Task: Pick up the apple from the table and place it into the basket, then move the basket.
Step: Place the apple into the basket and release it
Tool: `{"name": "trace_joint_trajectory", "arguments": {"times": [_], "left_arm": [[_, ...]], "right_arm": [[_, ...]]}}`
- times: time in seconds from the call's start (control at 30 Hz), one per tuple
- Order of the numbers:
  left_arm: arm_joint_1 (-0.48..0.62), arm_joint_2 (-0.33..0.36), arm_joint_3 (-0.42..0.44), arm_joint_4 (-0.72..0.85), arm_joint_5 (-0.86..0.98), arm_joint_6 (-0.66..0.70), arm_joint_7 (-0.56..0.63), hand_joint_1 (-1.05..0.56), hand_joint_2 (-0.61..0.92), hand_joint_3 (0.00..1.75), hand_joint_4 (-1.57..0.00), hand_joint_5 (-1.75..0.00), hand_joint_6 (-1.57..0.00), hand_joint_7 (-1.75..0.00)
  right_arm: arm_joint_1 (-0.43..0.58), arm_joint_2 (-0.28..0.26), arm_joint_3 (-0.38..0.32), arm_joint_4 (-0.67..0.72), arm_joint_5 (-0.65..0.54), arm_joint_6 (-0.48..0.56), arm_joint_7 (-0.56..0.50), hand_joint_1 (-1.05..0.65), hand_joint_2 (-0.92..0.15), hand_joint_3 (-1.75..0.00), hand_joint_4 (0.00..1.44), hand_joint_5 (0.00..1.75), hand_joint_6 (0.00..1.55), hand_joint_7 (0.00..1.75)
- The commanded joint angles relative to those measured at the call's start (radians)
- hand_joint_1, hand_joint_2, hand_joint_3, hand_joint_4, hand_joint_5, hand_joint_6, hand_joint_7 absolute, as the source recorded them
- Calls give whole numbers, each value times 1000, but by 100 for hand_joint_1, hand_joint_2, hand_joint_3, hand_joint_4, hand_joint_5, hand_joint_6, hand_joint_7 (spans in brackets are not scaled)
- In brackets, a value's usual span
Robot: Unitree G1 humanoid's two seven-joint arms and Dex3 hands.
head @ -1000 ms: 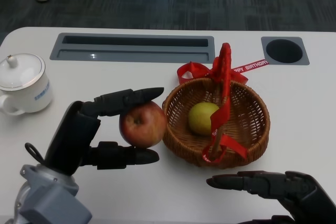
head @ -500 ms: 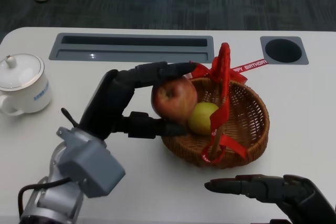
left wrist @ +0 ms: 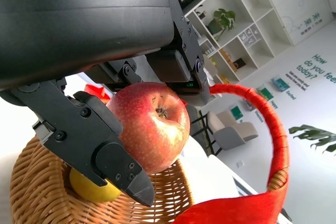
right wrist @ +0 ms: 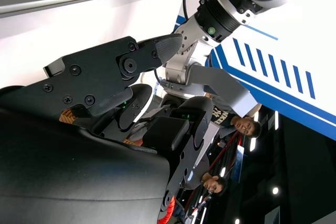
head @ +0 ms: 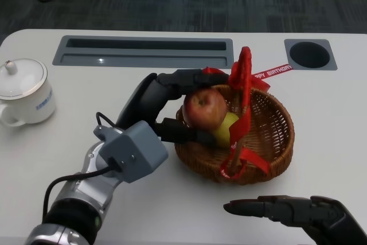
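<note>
Round red apple [head: 204,107] held over the basket's left rim.
Pinched in the black left hand [head: 166,107] above the round woven wicker basket [head: 269,142], over a yellow-green fruit [head: 228,127]; release straight down. Right hand [head: 298,213] spread, empty, near edge of bench [head: 332,113].

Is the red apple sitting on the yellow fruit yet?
Cannot tell. The head view shows the apple overlapping the yellow fruit; in the left wrist view the left hand covers where they would meet.
</note>
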State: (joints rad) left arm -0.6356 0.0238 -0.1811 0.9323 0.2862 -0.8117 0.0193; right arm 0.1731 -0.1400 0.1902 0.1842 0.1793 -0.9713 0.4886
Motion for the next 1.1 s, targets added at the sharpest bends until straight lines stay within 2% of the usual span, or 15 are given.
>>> {"name": "trace_joint_trajectory", "arguments": {"times": [0.03, 0.33, 0.4, 0.47, 0.63, 0.73, 0.8, 0.93, 1.1], "left_arm": [[-37, -7, -10, 48, 19, -35, 32, -14, 77, 0, -129, 0, -116, 0], [-32, -19, -18, 76, 36, -32, 46, -17, 78, 0, -126, 0, -112, 0], [-30, -20, -16, 74, 33, -38, 45, -20, 77, 0, -121, 0, -107, 0], [-27, -21, -14, 68, 31, -41, 44, -23, 75, 0, -110, 0, -96, 0], [-21, -4, -24, 30, 52, -31, 44, -37, 72, 0, -67, 0, -61, 0], [-14, 24, -37, -25, 55, 2, -1, -51, 72, 0, -38, 0, -36, 0], [-11, 47, -46, -62, 54, 15, -36, -58, 72, 0, -24, 0, -23, 0], [-8, 90, -52, -129, 31, 31, -116, -66, 72, 0, -10, 0, -10, 0], [11, 118, -44, -214, -3, 68, -184, -71, 69, 0, -7, 0, -8, 0]], "right_arm": [[12, -10, -8, -19, -5, 7, -14, -45, -84, 0, 87, 0, 81, 0], [14, -13, -8, -20, -4, 7, -20, -46, -84, 0, 88, 0, 80, 0], [13, -14, -8, -19, -5, 7, -21, -46, -84, 0, 88, 0, 80, 0], [14, -14, -8, -19, -5, 8, -20, -46, -84, 0, 88, 0, 80, 0], [13, -14, -7, -16, -2, 5, -19, -46, -84, 0, 88, 0, 80, 0], [13, -14, -4, -15, 3, 7, -16, -46, -84, 0, 88, 0, 81, 0], [13, -14, -3, -15, 4, 11, -15, -46, -84, 0, 88, 0, 81, 0], [11, -15, -2, -16, 3, 16, -15, -46, -84, 0, 88, 0, 81, 0], [16, -19, -5, -28, -5, 23, -18, -48, -84, 0, 90, 1, 81, 0]]}}
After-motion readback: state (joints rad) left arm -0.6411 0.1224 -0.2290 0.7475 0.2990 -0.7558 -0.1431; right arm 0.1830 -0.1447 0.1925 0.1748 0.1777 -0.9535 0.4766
